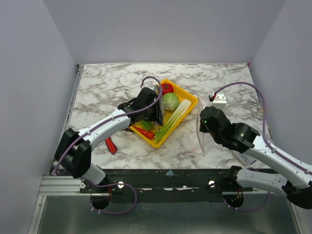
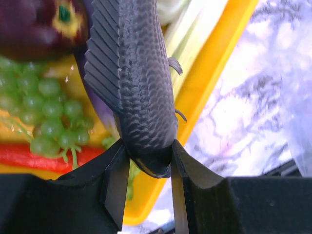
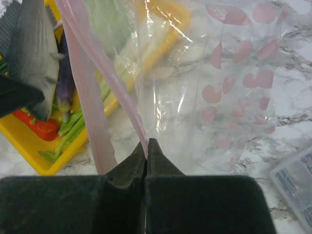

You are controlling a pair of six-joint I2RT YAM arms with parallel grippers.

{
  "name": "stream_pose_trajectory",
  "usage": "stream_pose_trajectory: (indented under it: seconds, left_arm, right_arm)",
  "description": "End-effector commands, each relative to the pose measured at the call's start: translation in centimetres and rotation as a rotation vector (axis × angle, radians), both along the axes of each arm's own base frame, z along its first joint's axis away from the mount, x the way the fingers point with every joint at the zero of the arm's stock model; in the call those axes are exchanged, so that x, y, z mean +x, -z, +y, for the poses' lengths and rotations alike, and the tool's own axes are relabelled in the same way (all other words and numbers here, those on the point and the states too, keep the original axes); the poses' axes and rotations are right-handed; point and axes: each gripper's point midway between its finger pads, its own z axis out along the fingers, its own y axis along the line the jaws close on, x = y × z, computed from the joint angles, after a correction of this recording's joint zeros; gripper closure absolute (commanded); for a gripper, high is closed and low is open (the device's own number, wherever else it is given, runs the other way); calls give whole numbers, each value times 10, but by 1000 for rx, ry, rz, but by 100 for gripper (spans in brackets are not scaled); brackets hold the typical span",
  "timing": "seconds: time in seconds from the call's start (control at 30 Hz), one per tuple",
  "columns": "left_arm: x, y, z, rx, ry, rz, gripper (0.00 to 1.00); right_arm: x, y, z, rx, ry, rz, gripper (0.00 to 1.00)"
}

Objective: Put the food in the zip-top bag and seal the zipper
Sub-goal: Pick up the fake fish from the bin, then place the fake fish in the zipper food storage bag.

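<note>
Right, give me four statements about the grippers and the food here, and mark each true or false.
1. The left gripper is shut on a grey toy fish. True.
2. The right gripper is open and holds nothing. False: it is shut on the zip-top bag, right beside its pink zipper.
3. The cabbage lies inside the bag. False: it sits in the yellow tray.
4. Green grapes lie in the tray. True.
</note>
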Motion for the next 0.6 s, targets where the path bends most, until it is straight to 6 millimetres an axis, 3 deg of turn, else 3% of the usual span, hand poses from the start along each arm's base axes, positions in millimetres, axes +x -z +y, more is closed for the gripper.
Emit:
stream_pose_trajectory:
  seconds: [0.0, 0.13, 0.33, 0.43, 0.57]
  left_arm:
    - [-57, -19, -7, -151, 164, 46, 99]
    - [-122, -60, -13, -330, 445, 50, 100]
    - [-214, -107, 1, -517, 750, 100, 100]
    - [-239, -114, 7, -535, 806, 156, 100]
    - [-256, -116, 10, -513, 851, 188, 100]
  right_arm:
    - [3, 4, 9, 29, -8, 10, 99]
    - [3, 6, 15, -5, -57, 22, 99]
    - [2, 0, 30, -42, -203, 3, 99]
    - [4, -5, 39, -42, -247, -10, 99]
    - [8, -4, 48, -48, -267, 0, 100]
